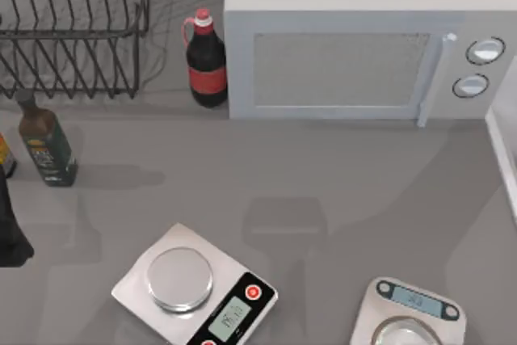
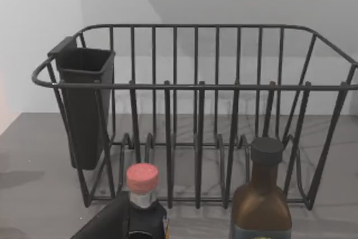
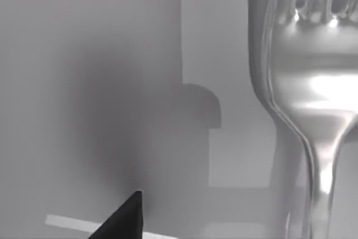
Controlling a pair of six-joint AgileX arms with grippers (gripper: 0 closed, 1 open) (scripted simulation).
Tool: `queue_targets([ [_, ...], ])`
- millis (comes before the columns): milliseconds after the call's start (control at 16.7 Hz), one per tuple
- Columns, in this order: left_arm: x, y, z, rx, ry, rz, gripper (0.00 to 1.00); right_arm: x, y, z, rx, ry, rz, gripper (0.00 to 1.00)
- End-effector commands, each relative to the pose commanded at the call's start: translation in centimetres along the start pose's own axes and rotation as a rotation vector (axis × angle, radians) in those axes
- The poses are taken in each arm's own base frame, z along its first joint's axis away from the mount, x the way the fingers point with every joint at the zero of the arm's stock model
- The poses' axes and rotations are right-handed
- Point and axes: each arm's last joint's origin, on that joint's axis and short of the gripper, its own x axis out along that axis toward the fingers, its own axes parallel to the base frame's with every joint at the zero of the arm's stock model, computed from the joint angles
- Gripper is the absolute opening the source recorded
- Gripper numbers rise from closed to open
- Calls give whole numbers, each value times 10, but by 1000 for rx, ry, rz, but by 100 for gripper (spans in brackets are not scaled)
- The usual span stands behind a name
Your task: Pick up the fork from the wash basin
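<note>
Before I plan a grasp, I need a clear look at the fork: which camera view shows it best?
The right wrist view: the fork is close up there, with its tines, neck and the start of its handle plain against a grey surface. The top view covers the table with scales, bottles and microwave; the left wrist view faces the wire rack.

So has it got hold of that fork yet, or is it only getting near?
Getting near, by the look of it. The right wrist view has the fork very close, its tines and neck large in the picture. No grasp is visible, so closing on it and lifting remain. The left arm sits at the table's left edge.
</note>
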Motion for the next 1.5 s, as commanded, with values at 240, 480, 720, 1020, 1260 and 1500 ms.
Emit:
queue_targets([
  [240, 0, 0, 0, 0, 0, 0, 100, 0, 0, 0, 0, 0, 0, 25],
  [480, 0, 0, 0, 0, 0, 0, 100, 0, 0, 0, 0, 0, 0, 0],
  [720, 0, 0, 0, 0, 0, 0, 100, 0, 0, 0, 0, 0, 0, 0],
  [1020, 0, 0, 0, 0, 0, 0, 100, -24, 0, 6, 6, -47, 0, 0],
  [1260, 0, 0, 0, 0, 0, 0, 100, -60, -2, 13, 6, -55, -2, 0],
  [1500, 0, 0, 0, 0, 0, 0, 100, -124, -1, 11, 7, -21, 6, 0],
])
